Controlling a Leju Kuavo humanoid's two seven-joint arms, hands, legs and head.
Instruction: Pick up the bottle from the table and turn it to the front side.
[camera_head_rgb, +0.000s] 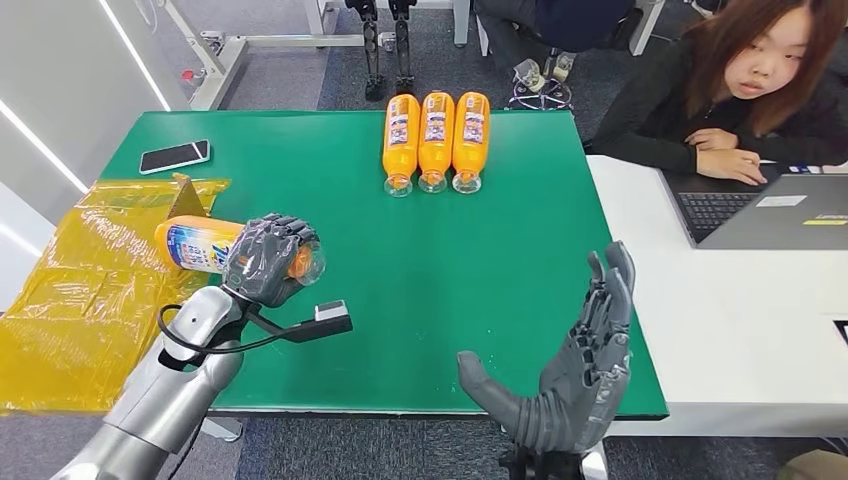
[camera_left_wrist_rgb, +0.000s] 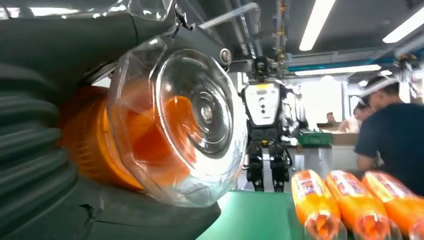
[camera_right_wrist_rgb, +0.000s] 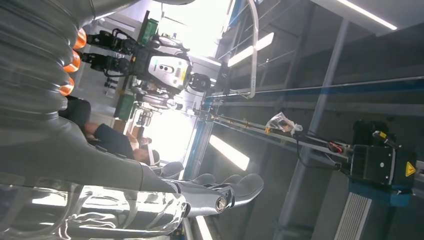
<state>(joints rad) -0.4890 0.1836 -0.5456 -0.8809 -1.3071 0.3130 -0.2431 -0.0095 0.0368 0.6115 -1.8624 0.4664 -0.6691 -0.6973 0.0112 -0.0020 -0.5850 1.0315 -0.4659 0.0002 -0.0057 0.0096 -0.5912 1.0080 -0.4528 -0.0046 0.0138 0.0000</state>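
Bright even overhead light; wrist views blurred close up, window glare.

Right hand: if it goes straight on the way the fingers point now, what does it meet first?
Probably nothing. The open right hand points its fingers up and away over bare green table; the three bottles lie well to its left. Depth is unclear, so its height above the table is uncertain.
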